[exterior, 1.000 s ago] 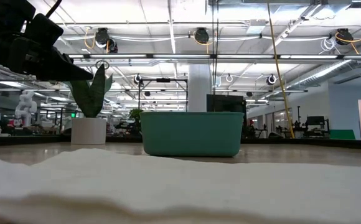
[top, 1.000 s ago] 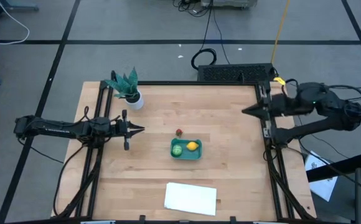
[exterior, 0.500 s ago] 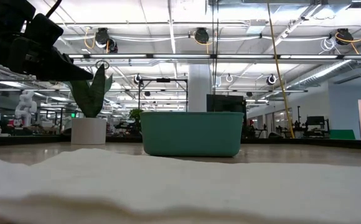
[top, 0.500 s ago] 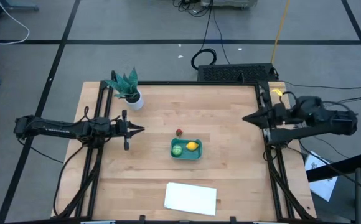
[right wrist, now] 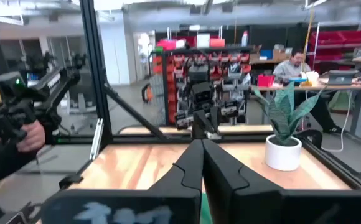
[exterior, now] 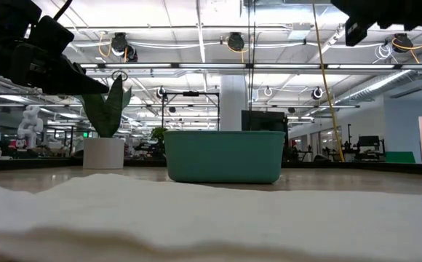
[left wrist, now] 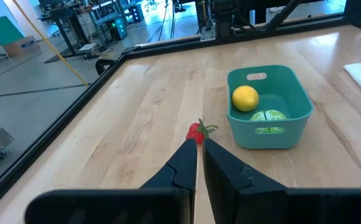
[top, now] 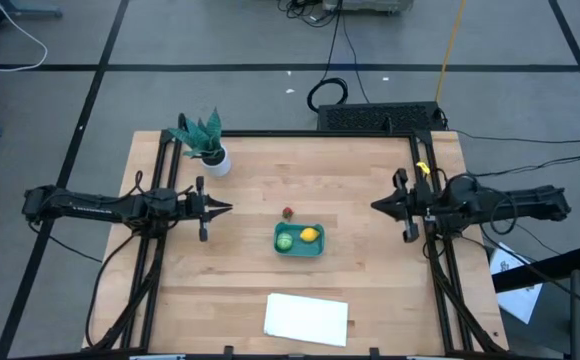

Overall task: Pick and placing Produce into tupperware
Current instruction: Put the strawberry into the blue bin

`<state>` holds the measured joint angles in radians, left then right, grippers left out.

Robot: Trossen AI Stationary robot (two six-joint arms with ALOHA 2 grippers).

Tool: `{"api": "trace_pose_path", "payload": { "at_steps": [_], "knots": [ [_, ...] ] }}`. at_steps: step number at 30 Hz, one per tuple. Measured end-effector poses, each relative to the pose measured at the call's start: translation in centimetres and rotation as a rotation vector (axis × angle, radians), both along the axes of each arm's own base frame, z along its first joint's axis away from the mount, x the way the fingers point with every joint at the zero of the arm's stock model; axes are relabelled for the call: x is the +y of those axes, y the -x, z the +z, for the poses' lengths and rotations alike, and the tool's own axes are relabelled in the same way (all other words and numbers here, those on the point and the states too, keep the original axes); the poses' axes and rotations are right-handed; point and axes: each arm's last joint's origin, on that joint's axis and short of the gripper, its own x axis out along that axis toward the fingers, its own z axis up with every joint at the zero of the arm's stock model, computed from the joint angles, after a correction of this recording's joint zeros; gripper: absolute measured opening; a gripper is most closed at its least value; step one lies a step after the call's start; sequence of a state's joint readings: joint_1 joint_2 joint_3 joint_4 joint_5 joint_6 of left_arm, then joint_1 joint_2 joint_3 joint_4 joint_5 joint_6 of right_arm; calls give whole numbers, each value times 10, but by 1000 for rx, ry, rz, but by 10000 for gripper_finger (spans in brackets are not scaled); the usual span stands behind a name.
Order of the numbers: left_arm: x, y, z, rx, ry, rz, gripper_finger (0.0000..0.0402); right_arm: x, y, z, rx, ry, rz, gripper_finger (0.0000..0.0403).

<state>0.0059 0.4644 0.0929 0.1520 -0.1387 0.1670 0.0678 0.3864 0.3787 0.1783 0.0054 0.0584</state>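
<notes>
two of the toy produce pieces, a yellow lemon-like one (top: 310, 236) and a round light-green one (top: 286, 240), sit inside the small teal-green plastic tupperware (top: 299, 251) mid table (top: 360, 290). tiny red one (top: 287, 212) lies just outside it. left hand (top: 228, 208) and right hand (top: 375, 206) hover pinched closed, holding nothing.

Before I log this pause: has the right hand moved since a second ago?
Yes. In the high view the right hand has moved toward the tupperware from beside the table's right rail.
</notes>
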Motion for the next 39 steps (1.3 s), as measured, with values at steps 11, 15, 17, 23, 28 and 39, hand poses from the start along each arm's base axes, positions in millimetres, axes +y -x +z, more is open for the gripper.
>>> {"api": "trace_pose_path", "payload": {
  "at_steps": [11, 15, 17, 23, 28, 39],
  "knots": [
    [0, 0, 0, 0, 0, 0, 33, -4, 4, -32, -32, -25, -31, 0],
    [0, 0, 0, 0, 0, 0, 33, -4, 5, -38, -23, -28, -30, 0],
    [0, 0, 0, 0, 0, 0, 33, -4, 5, -42, -20, -29, -30, 0],
    [0, 0, 0, 1, -6, -1, 33, -4, 4, -55, -46, -46, -28, 0],
    [0, 0, 0, 2, -15, -3, 33, -4, 5, -65, -92, -57, -24, 0],
    [0, -1, 3, -32, -10, 9, 33, -4, 6, -64, -114, -42, -24, 0]
  ]
}}
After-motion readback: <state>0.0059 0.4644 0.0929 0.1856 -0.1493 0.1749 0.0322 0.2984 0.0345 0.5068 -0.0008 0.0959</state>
